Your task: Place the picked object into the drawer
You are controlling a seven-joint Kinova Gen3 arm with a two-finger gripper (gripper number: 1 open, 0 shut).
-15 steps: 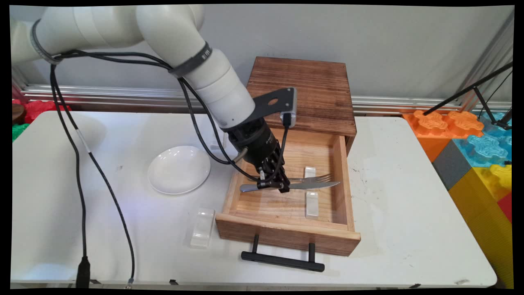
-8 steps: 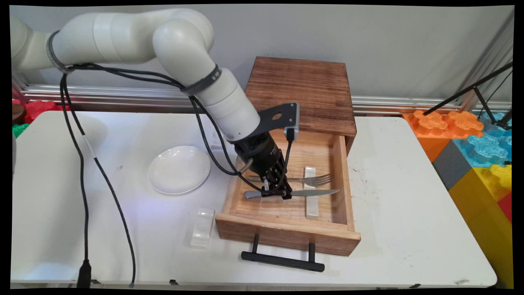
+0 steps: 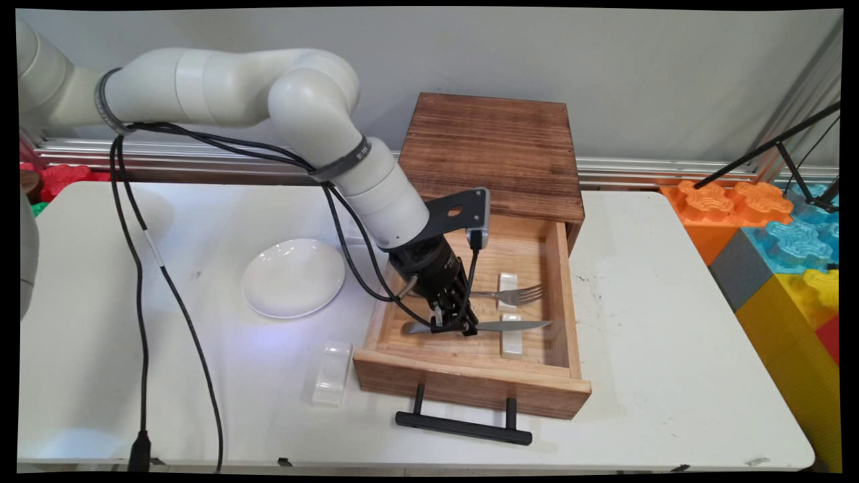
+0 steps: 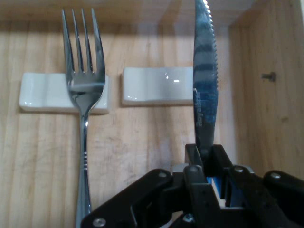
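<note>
Knife (image 3: 480, 327) sits clamped between my gripper (image 3: 460, 327)'s fingers, held level inside the open wooden drawer (image 3: 470, 386), blade pointing toward the drawer's right wall. In the hand view the serrated blade (image 4: 205, 85) runs past the end of 1 white rest (image 4: 156, 85), just above it or touching; I cannot tell which. So the knife is down in the drawer and lined up over the nearer rest (image 3: 511, 342), but I have not let go of it.

Nearest the camera, the drawer's black handle (image 3: 463, 427) and a clear plastic piece (image 3: 331, 373) lie on the table (image 3: 671, 376). Farther in, the fork (image 3: 507, 294) lies across the 2nd rest (image 3: 508, 281), tines to the right. A white plate (image 3: 293, 277) sits left of the drawer; the cabinet top (image 3: 493, 151) is behind.

Compared with 1 second ago, the knife has come forward and lower, away from the fork and onto the front rest's line.
</note>
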